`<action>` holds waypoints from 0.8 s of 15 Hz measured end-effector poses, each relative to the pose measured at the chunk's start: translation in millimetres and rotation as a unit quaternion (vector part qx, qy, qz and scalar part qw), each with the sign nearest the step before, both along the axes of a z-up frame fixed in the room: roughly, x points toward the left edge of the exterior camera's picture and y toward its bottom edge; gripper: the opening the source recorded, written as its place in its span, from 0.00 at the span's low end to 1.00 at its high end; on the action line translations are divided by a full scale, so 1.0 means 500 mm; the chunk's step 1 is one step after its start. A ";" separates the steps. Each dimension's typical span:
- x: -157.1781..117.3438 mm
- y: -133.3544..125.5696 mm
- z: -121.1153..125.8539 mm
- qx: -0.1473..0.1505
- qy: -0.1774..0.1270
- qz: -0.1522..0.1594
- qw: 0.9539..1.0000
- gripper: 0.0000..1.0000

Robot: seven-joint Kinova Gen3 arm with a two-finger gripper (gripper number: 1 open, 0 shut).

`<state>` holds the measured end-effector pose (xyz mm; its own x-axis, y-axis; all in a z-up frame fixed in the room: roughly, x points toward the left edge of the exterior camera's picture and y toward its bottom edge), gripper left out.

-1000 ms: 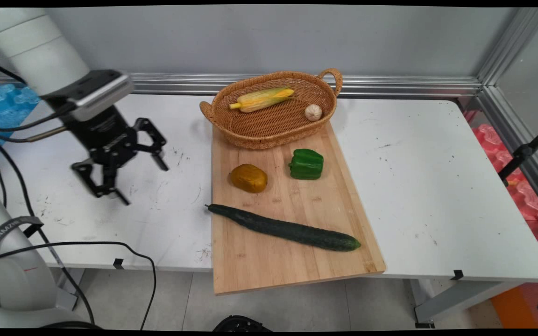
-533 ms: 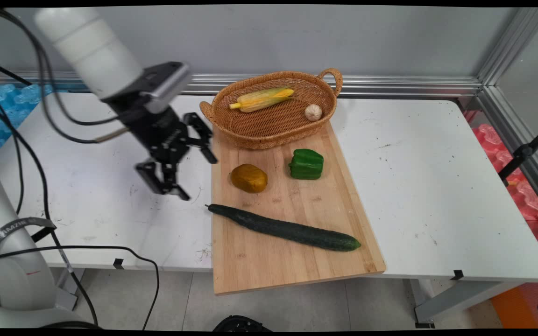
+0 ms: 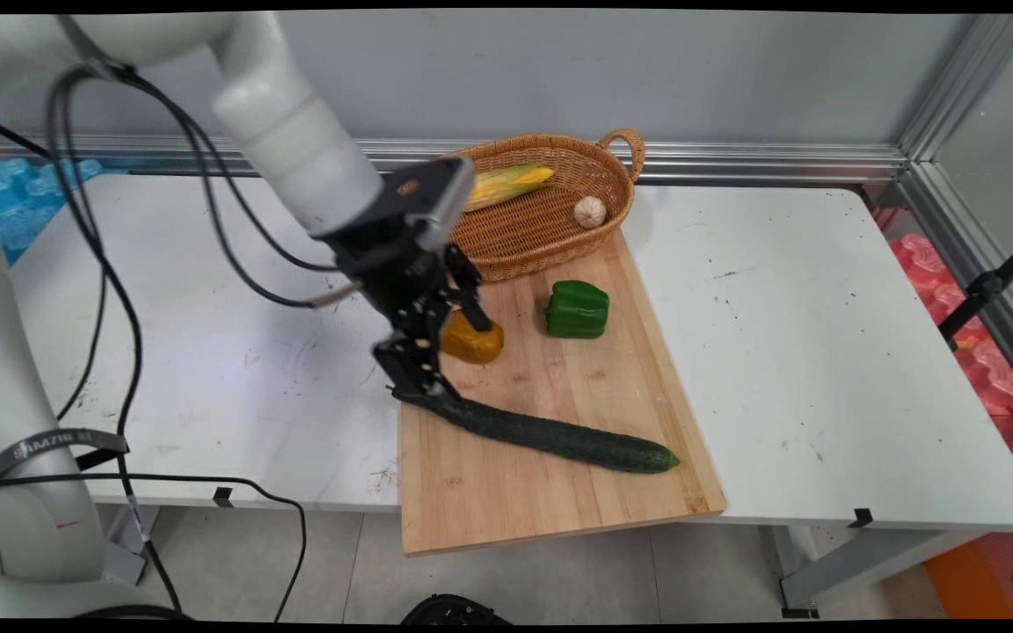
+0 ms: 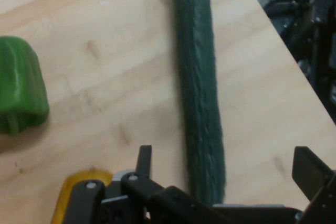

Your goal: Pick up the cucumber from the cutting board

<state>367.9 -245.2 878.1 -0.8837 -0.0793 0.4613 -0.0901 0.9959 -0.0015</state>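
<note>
From above the table, my black two-finger claw has swung in from the bare left side of the white table and now hangs over the left edge of the pale wooden cutting board. It sits between the brownish-yellow rounded vegetable, just to its right, and the stem end of the long dark green cucumber, just on its near side. My fingers are spread wide and hold nothing. Further right on the board lies the green bell pepper. On the board's far end stands the oval wicker basket, with a yellow-green ear of corn and a small pale garlic bulb inside. Nothing on the board has shifted; only I have moved.

Looking along my own hand, the cucumber runs straight up between my two parted fingers, untouched. The pepper shows at one side, and a corner of the yellow vegetable peeks beside my linkage.
</note>
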 end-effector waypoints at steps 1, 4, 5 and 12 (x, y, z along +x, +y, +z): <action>-0.020 -0.006 -0.018 0.002 -0.001 0.007 1.000 1.00; -0.062 -0.019 -0.062 0.009 -0.006 0.021 1.000 1.00; -0.075 -0.023 -0.077 0.012 -0.008 0.025 1.000 1.00; -0.134 -0.040 -0.160 0.029 -0.019 0.040 0.999 1.00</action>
